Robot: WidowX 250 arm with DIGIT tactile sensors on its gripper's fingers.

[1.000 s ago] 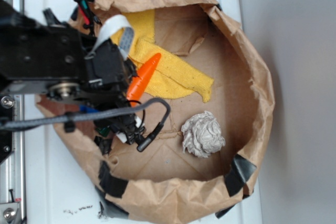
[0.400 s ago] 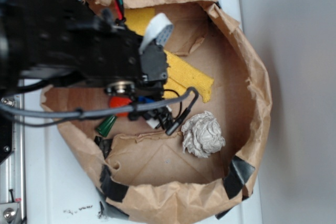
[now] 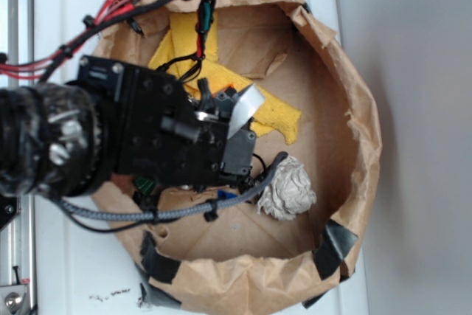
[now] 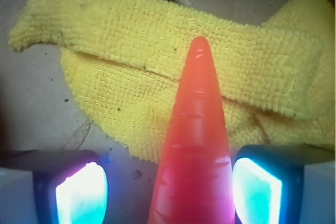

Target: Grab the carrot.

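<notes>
We see the carrot (image 4: pixel 194 145) lying between our gripper's (image 4: pixel 169 187) two parted fingers (image 4: pixel 81 192), its tip pointing away over the yellow cloth (image 4: pixel 157 66). The right pad looks just against it; the left stands apart, nothing clamped.

Orange carrot (image 4: pixel 194 150) between spread claw (image 4: pixel 169 190) pads (image 4: pixel 81 192), tip over yellow cloth (image 4: pixel 157 66)

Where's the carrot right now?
In the wrist view the carrot lies between the two fingertips of the gripper, its tip over the yellow cloth. The arm mostly hides it in the exterior view.
</notes>
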